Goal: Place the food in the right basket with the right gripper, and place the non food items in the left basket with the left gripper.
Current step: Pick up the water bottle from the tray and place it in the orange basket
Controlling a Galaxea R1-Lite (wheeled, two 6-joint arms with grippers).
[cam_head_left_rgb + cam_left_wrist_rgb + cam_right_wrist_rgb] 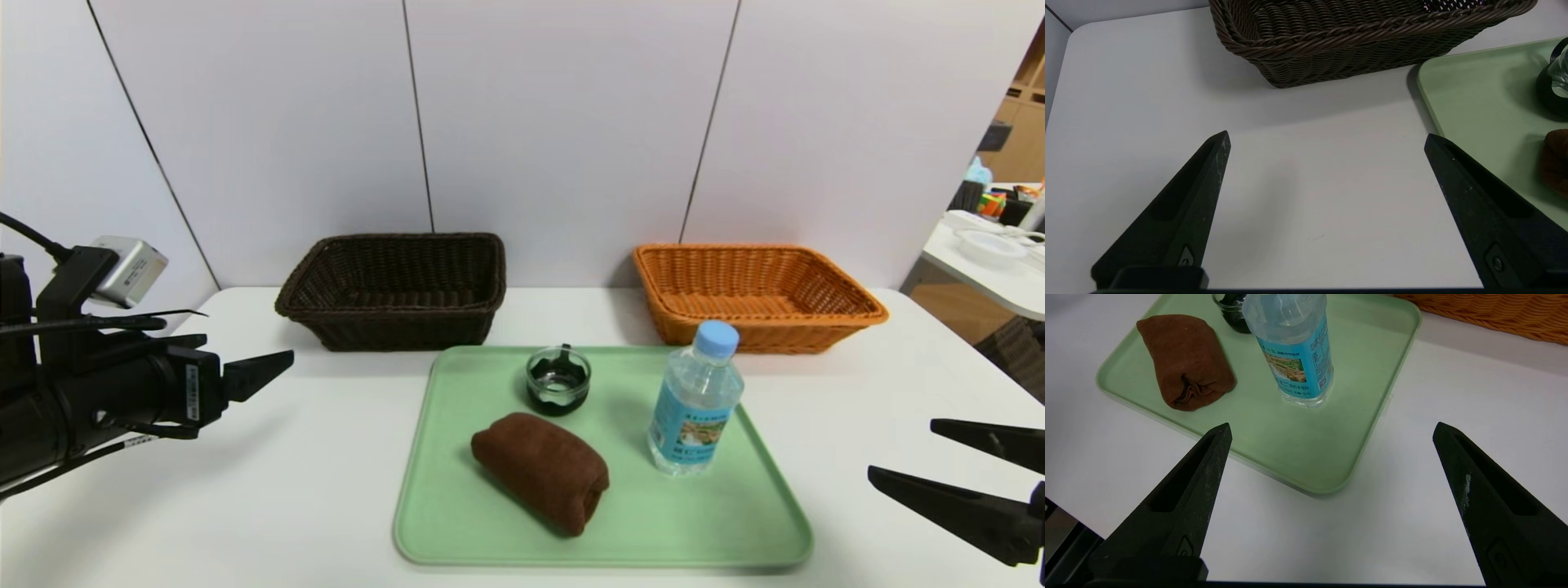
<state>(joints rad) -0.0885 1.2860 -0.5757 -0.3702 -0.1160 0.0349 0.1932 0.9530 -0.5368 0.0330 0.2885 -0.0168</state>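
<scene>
On a green tray (457, 523) lie a rolled brown towel (543, 482), a small dark glass jar (558, 380) and an upright water bottle (694, 408) with a blue cap. Behind the tray, a dark brown basket (392, 286) stands at the left and an orange basket (759, 294) at the right. My left gripper (261, 366) hovers open over bare table left of the tray, with nothing between its fingers (1327, 138). At the tray's near right corner my right gripper (903, 448) is open and holds nothing (1332, 425). The bottle (1298, 355) and towel (1186, 361) lie beyond it.
The white table (310, 457) ends at a panelled wall behind the baskets. A second table (992, 253) with clutter stands off to the far right. The tray's corner (1474, 94) and the brown basket (1351, 41) show past the left gripper.
</scene>
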